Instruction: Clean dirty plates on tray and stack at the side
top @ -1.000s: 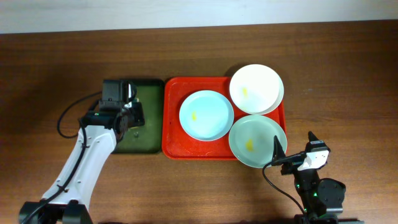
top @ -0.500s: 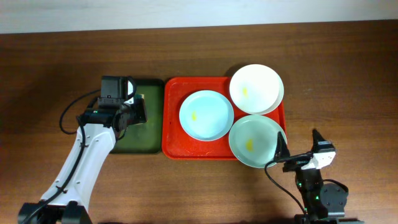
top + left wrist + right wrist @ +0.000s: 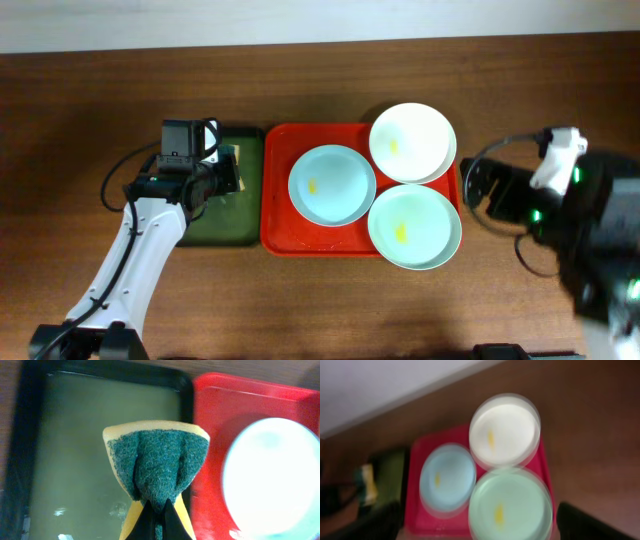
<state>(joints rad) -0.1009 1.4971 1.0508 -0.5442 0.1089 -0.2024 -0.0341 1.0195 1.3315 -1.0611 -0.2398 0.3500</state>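
I see all three plates lying on the red tray. The pale blue plate sits in its middle, the white plate over its far right corner and the pale green plate over its near right corner. Each carries a yellow smear. My left gripper pinches a sponge above the dark green tray, just left of the red tray. My right gripper hangs to the right of the red tray, fingers spread wide, holding nothing.
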